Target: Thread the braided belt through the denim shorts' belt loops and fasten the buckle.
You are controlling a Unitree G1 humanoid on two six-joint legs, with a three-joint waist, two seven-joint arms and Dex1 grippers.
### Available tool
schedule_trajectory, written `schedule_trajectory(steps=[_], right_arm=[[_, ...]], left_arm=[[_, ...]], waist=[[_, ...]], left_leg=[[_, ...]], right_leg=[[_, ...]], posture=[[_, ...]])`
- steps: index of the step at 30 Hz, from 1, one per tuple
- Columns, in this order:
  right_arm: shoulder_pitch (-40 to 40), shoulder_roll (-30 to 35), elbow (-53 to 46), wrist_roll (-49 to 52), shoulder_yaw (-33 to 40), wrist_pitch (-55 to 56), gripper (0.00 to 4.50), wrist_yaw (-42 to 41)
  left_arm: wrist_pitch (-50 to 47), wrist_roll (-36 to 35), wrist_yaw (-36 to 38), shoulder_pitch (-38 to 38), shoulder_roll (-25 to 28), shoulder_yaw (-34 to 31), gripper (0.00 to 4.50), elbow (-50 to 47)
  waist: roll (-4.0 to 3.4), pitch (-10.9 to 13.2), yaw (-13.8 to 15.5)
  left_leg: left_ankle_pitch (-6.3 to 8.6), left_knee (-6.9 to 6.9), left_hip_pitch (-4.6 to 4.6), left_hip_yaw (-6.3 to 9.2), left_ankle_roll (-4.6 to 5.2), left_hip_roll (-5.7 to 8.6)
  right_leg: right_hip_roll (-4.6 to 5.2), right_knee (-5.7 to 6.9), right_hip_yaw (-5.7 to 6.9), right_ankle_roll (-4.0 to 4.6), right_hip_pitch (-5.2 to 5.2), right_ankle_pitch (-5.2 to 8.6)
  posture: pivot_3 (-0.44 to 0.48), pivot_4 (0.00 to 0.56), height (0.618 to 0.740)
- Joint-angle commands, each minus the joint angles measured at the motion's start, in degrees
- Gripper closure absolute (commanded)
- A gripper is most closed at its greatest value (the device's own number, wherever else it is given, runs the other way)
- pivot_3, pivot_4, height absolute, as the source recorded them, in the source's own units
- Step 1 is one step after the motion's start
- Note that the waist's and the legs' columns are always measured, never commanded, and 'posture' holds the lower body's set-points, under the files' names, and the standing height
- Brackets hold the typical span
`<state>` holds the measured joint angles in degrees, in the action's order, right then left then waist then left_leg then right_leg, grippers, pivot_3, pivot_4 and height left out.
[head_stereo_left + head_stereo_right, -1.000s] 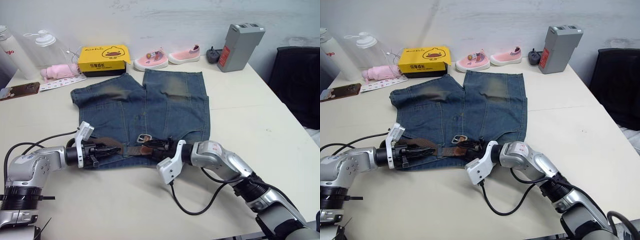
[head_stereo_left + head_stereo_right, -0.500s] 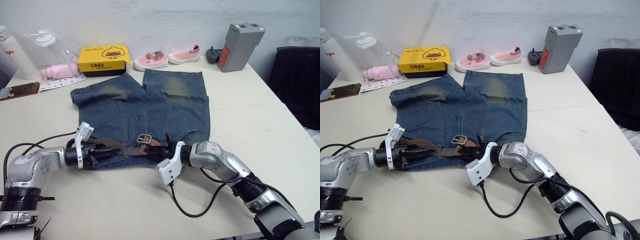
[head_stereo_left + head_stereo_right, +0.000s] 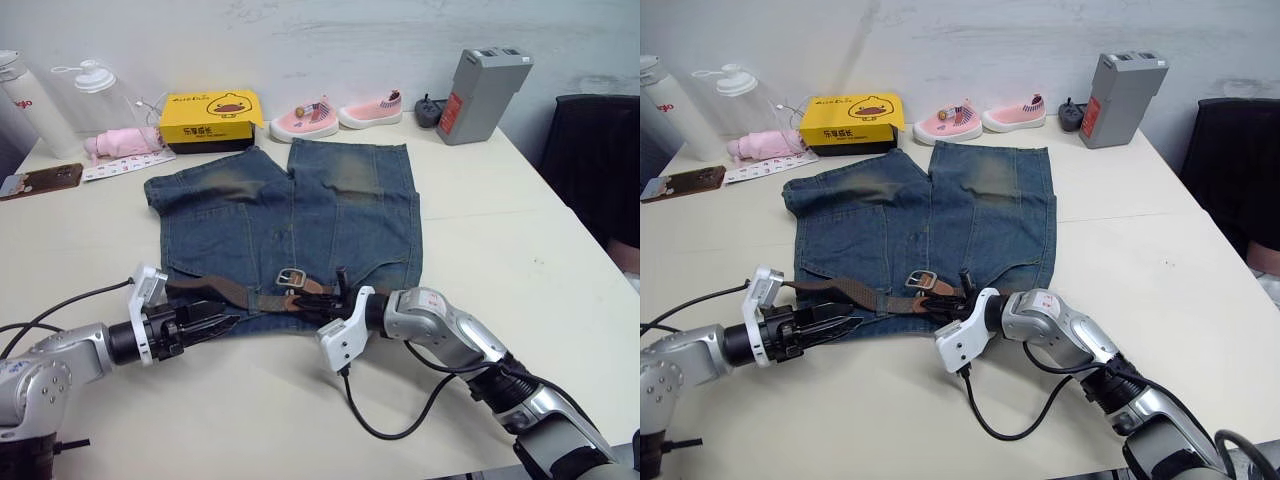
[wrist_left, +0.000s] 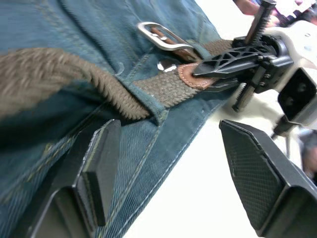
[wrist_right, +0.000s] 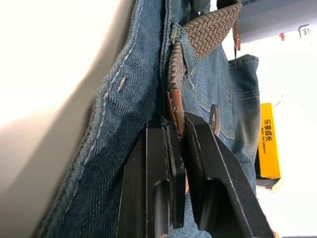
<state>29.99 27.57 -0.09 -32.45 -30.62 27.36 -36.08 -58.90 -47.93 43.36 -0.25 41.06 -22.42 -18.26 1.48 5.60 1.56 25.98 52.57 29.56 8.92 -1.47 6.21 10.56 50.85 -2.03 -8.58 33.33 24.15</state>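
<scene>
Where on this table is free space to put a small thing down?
The table is bare to the right of the denim shorts, up to its right edge, and along the near edge between the two arms. The far edge is crowded: yellow box, pink shoes, bottles, grey box.

A belt loop (image 4: 157, 103) hides part of the braided belt (image 4: 59, 74).

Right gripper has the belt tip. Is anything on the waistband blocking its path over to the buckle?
Nothing visible does. The right gripper is shut on the leather tip of the braided belt, just past a belt loop. The buckle lies close beside it on the denim shorts.
</scene>
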Motion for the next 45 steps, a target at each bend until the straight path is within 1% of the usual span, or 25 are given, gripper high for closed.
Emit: schedule_trajectory(steps=[1, 3, 5, 6, 8, 9, 11, 14, 16, 18, 21, 24, 25, 26, 28, 29, 30, 32, 33, 34, 35, 36, 39, 43, 45], right_arm=[[-0.8, 1.1, -2.1, 1.4, 2.4, -0.3, 4.50, 0.1], [-1.1, 1.5, -2.6, 1.8, 2.9, -0.3, 4.50, 0.1], [-1.5, 1.8, -3.5, 2.6, 3.8, -0.6, 4.50, 0.0], [-1.9, 2.1, -4.5, 3.6, 4.7, -0.8, 4.50, -0.1], [-2.6, 2.6, -6.1, 5.1, 5.9, -1.2, 4.50, -0.4], [-3.4, 3.2, -7.9, 6.9, 7.0, -1.9, 4.50, -1.0], [-5.0, 5.4, -13.4, 12.6, 11.5, -4.6, 4.50, -2.8], [-6.2, 8.0, -17.5, 17.8, 15.6, -7.1, 4.50, -4.8], [-6.1, 9.1, -19.1, 21.1, 18.8, -10.2, 4.50, -5.7], [-4.8, 8.8, -19.6, 24.7, 21.8, -15.5, 4.50, -5.9], [-3.5, 8.8, -19.6, 25.3, 21.9, -17.4, 4.50, -6.7], [-3.5, 8.1, -19.5, 24.5, 20.2, -18.2, 4.50, -7.1], [-3.5, 7.9, -19.5, 24.4, 19.8, -18.3, 4.50, -7.3], [-3.3, 7.8, -19.3, 24.0, 19.2, -18.7, 4.50, -7.4], [-3.1, 7.8, -18.4, 22.9, 18.0, -18.9, 4.50, -7.9], [-3.0, 7.7, -17.8, 22.1, 17.6, -18.8, 4.50, -7.8], [-2.8, 7.7, -17.4, 21.7, 17.3, -18.8, 4.50, -7.8], [-2.4, 7.7, -16.7, 21.2, 17.0, -18.7, 4.50, -7.8], [-2.1, 7.6, -16.4, 21.1, 16.8, -18.6, 4.50, -7.9], [-2.0, 7.5, -16.2, 20.9, 16.7, -18.4, 4.50, -7.9], [-1.8, 7.3, -16.1, 20.8, 16.5, -18.3, 4.50, -8.0], [-1.8, 7.2, -16.1, 20.8, 16.4, -18.2, 4.50, -8.0], [-1.7, 6.9, -16.6, 21.3, 16.1, -18.2, 4.50, -8.2], [-1.5, 6.4, -17.8, 22.1, 15.8, -19.0, 4.50, -8.8], [-1.4, 6.3, -18.6, 22.5, 15.9, -19.5, 4.50, -9.3]], left_arm=[[2.3, 0.7, -6.0, 1.5, -2.8, -2.4, 1.18, -4.5], [5.1, 3.9, -7.4, 3.5, -3.3, -0.5, 1.71, -5.9], [7.3, 6.5, -9.2, 4.8, -4.2, 1.3, 2.56, -6.1], [8.3, 8.0, -10.0, 5.5, -4.8, 2.7, 3.11, -5.6], [9.7, 10.1, -11.1, 6.4, -5.4, 4.6, 4.01, -5.0], [11.2, 12.3, -11.3, 7.2, -5.0, 6.2, 4.43, -4.8], [15.0, 17.1, -11.2, 10.0, -4.2, 10.8, 4.43, -5.3], [19.4, 21.0, -10.6, 12.4, -3.4, 14.3, 4.43, -5.8], [21.4, 22.1, -10.5, 13.1, -3.7, 14.9, 4.43, -5.7], [23.5, 22.9, -10.3, 13.1, -4.1, 14.9, 4.43, -5.8], [26.0, 22.3, -9.4, 12.2, -4.3, 13.9, 4.43, -7.3], [27.4, 19.3, -6.8, 11.5, -3.8, 12.1, 3.51, -10.5], [27.5, 18.5, -5.9, 11.5, -3.5, 11.8, 3.14, -11.3], [26.7, 16.0, -4.0, 11.6, -2.6, 10.8, 2.69, -13.4], [22.4, 7.7, -0.9, 11.4, -0.6, 7.9, 1.76, -17.7], [20.1, 2.4, -0.1, 10.7, 0.3, 5.9, 1.22, -19.3], [18.4, -1.8, -0.4, 9.5, 0.8, 4.1, 0.80, -19.9], [15.8, -7.7, -2.5, 5.9, 1.5, 2.0, 0.80, -19.8], [15.3, -9.2, -4.8, 2.9, 1.1, 1.5, 0.80, -19.1], [15.2, -9.0, -6.9, 0.2, 0.6, 1.7, 0.80, -18.3], [16.4, -6.2, -8.6, -2.2, -0.1, 3.0, 0.80, -17.6], [18.2, -1.6, -9.8, -3.8, -0.4, 5.2, 0.80, -16.9], [24.7, 9.8, -11.9, -6.3, -1.7, 11.6, 0.80, -14.4], [31.5, 17.1, -11.6, -9.4, -5.7, 17.3, 0.80, -9.5], [33.7, 19.8, -11.7, -10.9, -7.3, 19.1, 0.80, -6.6]], waist=[[0.02, 0.0, 0.1], [0.02, 0.0, 0.0], [-0.04, 0.0, 0.0], [-0.07, 0.0, 0.0], [-0.10, 0.0, 0.1], [-0.13, 0.0, 0.2], [-0.28, -0.1, 0.6], [-0.78, -0.4, 1.0], [-0.99, -0.6, 1.2], [-1.01, -0.6, 1.4], [-1.02, -0.6, 1.6], [-0.99, -0.6, 1.7], [-0.99, -0.6, 1.7], [-0.97, -0.5, 1.7], [-0.83, -0.4, 1.6], [-0.80, -0.3, 1.5], [-0.80, -0.3, 1.5], [-0.84, -0.3, 1.6], [-0.86, -0.3, 1.6], [-0.85, -0.3, 1.6], [-0.82, -0.3, 1.6], [-0.80, -0.3, 1.5], [-0.80, -0.3, 1.3], [-0.76, -0.3, 1.3], [-0.73, -0.2, 1.4]], left_leg=[[0.01, 0.05, 0.02, 0.00, 0.02, 0.00], [0.01, 0.11, 0.06, 0.01, 0.02, 0.00], [0.03, 0.12, 0.07, -0.03, 0.05, 0.00], [0.03, 0.13, 0.08, -0.05, 0.06, 0.00], [0.04, 0.22, 0.12, -0.02, 0.06, 0.00], [0.05, 0.28, 0.16, -0.01, 0.07, 0.00], [0.09, 0.44, 0.31, 0.01, 0.15, 0.04], [0.19, 0.55, 0.39, -0.09, 0.34, 0.10], [0.25, 0.55, 0.38, -0.22, 0.44, 0.09], [0.34, 0.54, 0.39, -0.22, 0.60, 0.06], [0.40, 0.54, 0.39, -0.20, 0.72, 0.06], [0.38, 0.54, 0.43, -0.10, 0.68, 0.06], [0.32, 0.54, 0.48, -0.08, 0.56, 0.07], [0.28, 0.54, 0.54, -0.08, 0.50, 0.07], [0.25, 0.55, 0.61, -0.07, 0.43, 0.06], [0.25, 0.54, 0.61, -0.04, 0.43, 0.05], [0.24, 0.54, 0.62, 0.00, 0.42, 0.03], [0.22, 0.54, 0.62, 0.01, 0.38, 0.04], [0.20, 0.54, 0.61, 0.00, 0.35, 0.04], [0.18, 0.54, 0.61, 0.00, 0.33, 0.04], [0.16, 0.55, 0.61, 0.01, 0.30, 0.04], [0.13, 0.54, 0.61, 0.02, 0.26, 0.01], [0.13, 0.53, 0.59, -0.08, 0.25, 0.01], [0.16, 0.50, 0.60, -0.09, 0.30, 0.01], [0.16, 0.51, 0.61, -0.06, 0.30, 0.02]], right_leg=[[-0.01, -0.01, 0.00, 0.00, -0.01, 0.00], [-0.02, 0.01, 0.02, 0.00, 0.00, 0.00], [0.00, 0.01, 0.01, 0.00, 0.01, 0.00], [0.02, 0.01, 0.00, 0.00, 0.01, 0.00], [0.02, 0.02, 0.02, 0.00, 0.01, 0.00], [0.02, 0.02, 0.04, 0.01, 0.01, 0.00], [0.00, 0.01, 0.04, 0.01, 0.03, 0.01], [0.06, -0.08, -0.01, 0.01, 0.03, 0.01], [0.09, -0.19, -0.02, 0.02, 0.00, 0.01], [0.08, -0.24, -0.01, 0.04, -0.02, 0.02], [0.07, -0.27, 0.00, 0.09, -0.01, 0.05], [0.07, -0.30, 0.06, 0.07, -0.01, 0.04], [0.07, -0.33, 0.07, 0.07, 0.01, 0.04], [0.07, -0.37, 0.07, 0.06, 0.04, 0.03], [0.06, -0.42, 0.07, 0.05, 0.08, 0.03], [0.05, -0.42, 0.08, 0.05, 0.09, 0.03], [0.03, -0.44, 0.11, 0.05, 0.08, 0.03], [0.04, -0.44, 0.12, 0.05, 0.08, 0.03], [0.04, -0.44, 0.11, 0.05, 0.07, 0.03], [0.05, -0.44, 0.10, 0.04, 0.07, 0.02], [0.05, -0.44, 0.11, 0.02, 0.06, 0.01], [0.04, -0.44, 0.11, -0.01, 0.06, 0.00], [0.04, -0.44, 0.07, -0.06, 0.07, -0.03], [0.00, -0.44, 0.09, -0.07, 0.11, -0.04], [0.00, -0.45, 0.12, -0.07, 0.11, -0.04]], posture=[[0.000, 0.150, 0.636], [0.000, 0.150, 0.636], [0.000, 0.150, 0.636], [0.000, 0.150, 0.636], [0.000, 0.150, 0.636], [0.000, 0.150, 0.636], [0.000, 0.150, 0.636], [0.000, 0.150, 0.636], [0.000, 0.150, 0.636], [0.000, 0.150, 0.636], [0.000, 0.150, 0.636], [0.000, 0.150, 0.636], [0.000, 0.150, 0.636], [0.000, 0.150, 0.636], [0.000, 0.150, 0.636], [0.000, 0.150, 0.636], [0.000, 0.150, 0.636], [0.000, 0.150, 0.636], [0.000, 0.150, 0.636], [0.000, 0.150, 0.636], [0.000, 0.150, 0.636], [0.000, 0.150, 0.636], [0.000, 0.150, 0.636], [0.000, 0.150, 0.636], [0.000, 0.150, 0.636]])
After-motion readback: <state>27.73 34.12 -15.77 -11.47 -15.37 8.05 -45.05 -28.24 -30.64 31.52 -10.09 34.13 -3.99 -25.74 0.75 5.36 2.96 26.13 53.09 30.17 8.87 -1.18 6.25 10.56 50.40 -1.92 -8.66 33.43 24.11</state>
